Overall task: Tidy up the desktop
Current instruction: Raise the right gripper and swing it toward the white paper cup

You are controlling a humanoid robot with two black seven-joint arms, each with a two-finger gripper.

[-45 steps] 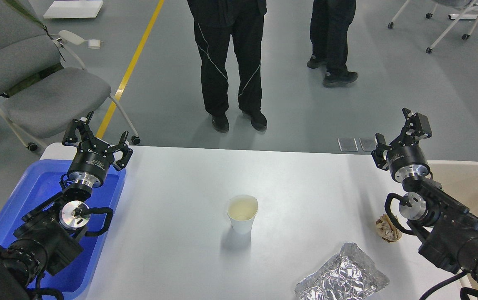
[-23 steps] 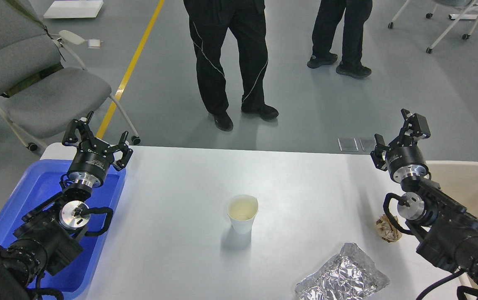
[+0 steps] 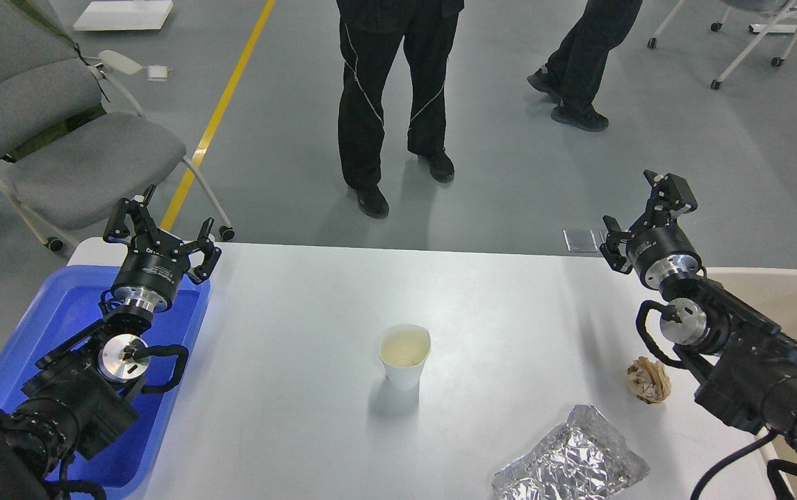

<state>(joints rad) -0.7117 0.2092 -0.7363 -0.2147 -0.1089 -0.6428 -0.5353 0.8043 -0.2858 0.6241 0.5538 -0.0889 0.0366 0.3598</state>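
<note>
The white desktop [image 3: 287,389] fills the lower view. On it stand a white paper cup [image 3: 404,356] at the middle, a crumpled brown paper ball [image 3: 648,380] at the right, and a crumpled foil sheet [image 3: 570,458] at the front right. My left gripper [image 3: 162,222] is open and empty above the far end of the blue tray [image 3: 44,326]. My right gripper [image 3: 641,208] is open and empty above the desktop's far right edge, well behind the paper ball.
A beige bin [image 3: 794,298] sits at the right edge behind my right arm. Two people in black [image 3: 388,83] stand on the floor beyond the table. A grey chair [image 3: 58,132] is at the back left.
My right gripper has moved up and to the left, uncovering the paper ball. The left arm has not moved. The two people have shifted their feet.
</note>
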